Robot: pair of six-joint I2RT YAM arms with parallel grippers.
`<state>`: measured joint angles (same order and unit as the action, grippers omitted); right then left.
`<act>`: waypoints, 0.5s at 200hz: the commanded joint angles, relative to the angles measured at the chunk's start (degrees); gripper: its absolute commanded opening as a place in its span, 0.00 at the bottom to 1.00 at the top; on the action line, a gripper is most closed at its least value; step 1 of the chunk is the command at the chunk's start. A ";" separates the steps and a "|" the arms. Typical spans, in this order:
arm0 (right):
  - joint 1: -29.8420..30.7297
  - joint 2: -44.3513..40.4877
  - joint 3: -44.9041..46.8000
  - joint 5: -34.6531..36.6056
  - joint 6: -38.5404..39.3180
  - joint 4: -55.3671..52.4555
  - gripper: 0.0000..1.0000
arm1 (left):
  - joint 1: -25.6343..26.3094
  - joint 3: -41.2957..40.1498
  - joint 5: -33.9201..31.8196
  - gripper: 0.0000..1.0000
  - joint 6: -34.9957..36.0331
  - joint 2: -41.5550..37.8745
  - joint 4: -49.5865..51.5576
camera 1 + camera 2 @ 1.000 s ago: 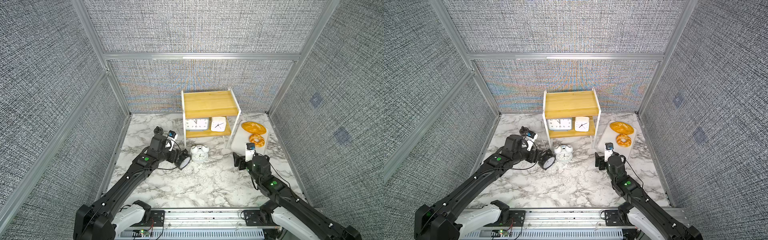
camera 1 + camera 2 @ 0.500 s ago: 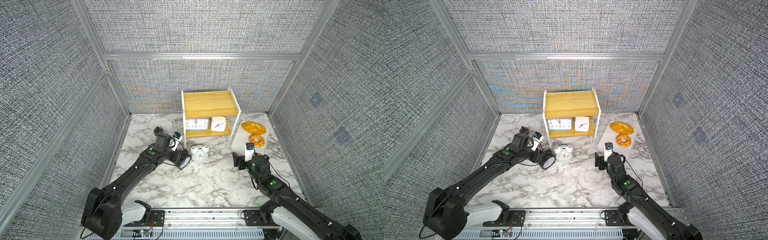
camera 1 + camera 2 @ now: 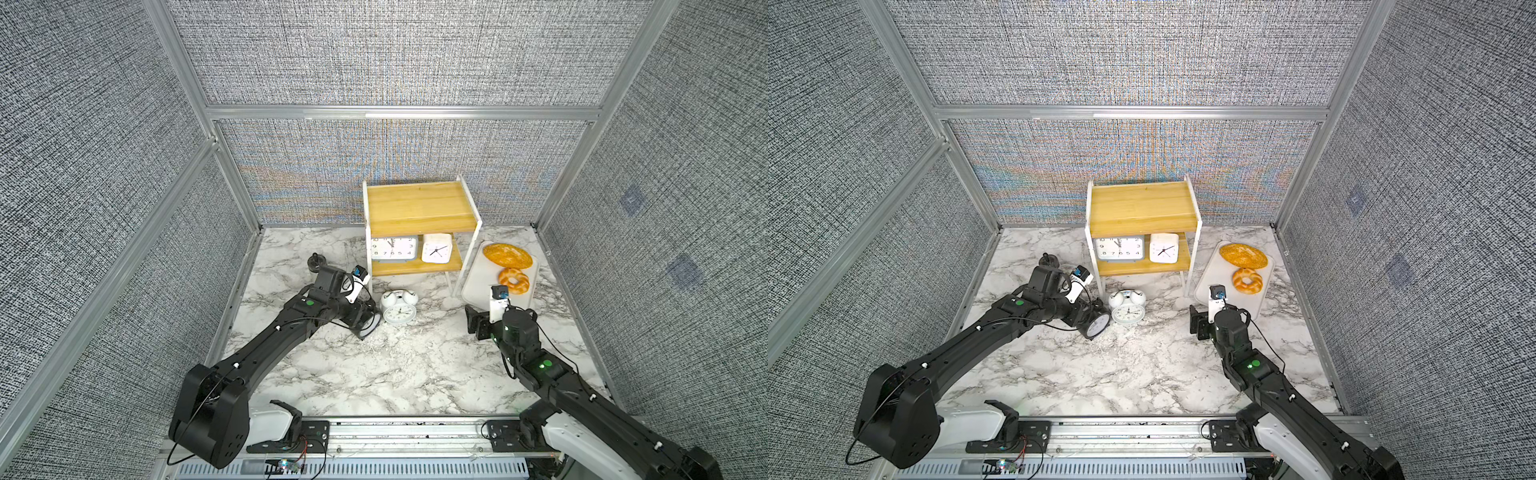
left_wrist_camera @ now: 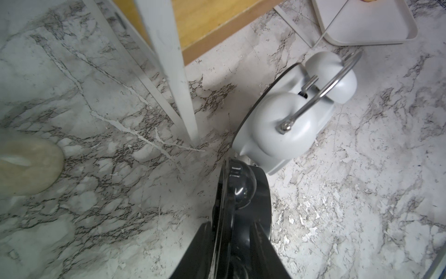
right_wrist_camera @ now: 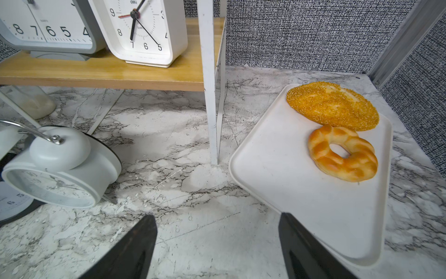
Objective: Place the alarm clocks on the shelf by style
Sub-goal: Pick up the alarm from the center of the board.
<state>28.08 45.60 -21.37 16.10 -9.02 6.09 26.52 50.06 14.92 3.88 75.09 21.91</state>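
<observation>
Black twin-bell clock (image 3: 1096, 327) sits tilted, face up toward the cam, at the tip of the L arm. It is just beside the white twin-bell clock (image 3: 1128, 309), on that clock's L side. Left gripper (image 4: 234, 222) is clamped on it: wrist view shows 1 finger on the front rim and 1 on the back, and 1 black bell (image 4: 241, 190) pokes out past the tips. Can't tell if the black clock rests on the marble or is lifted off it.

White twin-bell clock stands upright on the marble tabletop (image 3: 395, 365), in front of the shelf (image 3: 419, 205), near its front L leg (image 4: 169, 60). It is not on either board.

Grey-blue clock (image 3: 392, 248) and small white square clock (image 3: 436, 248) stand side by side on the lower board, grey-blue on the L, both faces to the front. Top board holds 0 clocks in both top views.

Right gripper (image 5: 216, 216) hangs over the marble w/ fingers spread wide and nothing between them. It is near the closest corner of the white tray (image 5: 277, 181).

The tray lies R of the shelf, just beside its front R leg. It holds 2 breads, a sesame loaf (image 5: 333, 108) at the back and a ring bread (image 5: 342, 154) touching it in front.
</observation>
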 commanded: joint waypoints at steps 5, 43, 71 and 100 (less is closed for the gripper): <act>0.01 0.24 0.18 -0.01 -0.48 0.59 0.84 | -0.07 0.56 -0.93 0.30 0.54 0.26 0.80; -0.04 -0.01 0.41 -0.12 -0.51 0.59 0.84 | -0.01 0.30 -2.41 0.13 0.55 -0.63 1.20; -0.12 0.09 0.44 -0.10 -0.47 0.59 0.84 | 0.02 1.27 -2.94 0.00 0.64 -2.00 3.60; -0.12 0.23 0.28 -0.10 -0.33 0.58 0.84 | 0.16 3.47 -5.55 0.00 0.44 -3.91 7.02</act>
<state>28.01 45.74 -21.21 16.08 -9.04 6.09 26.52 51.75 11.51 4.21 72.55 26.33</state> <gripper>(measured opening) 0.838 0.102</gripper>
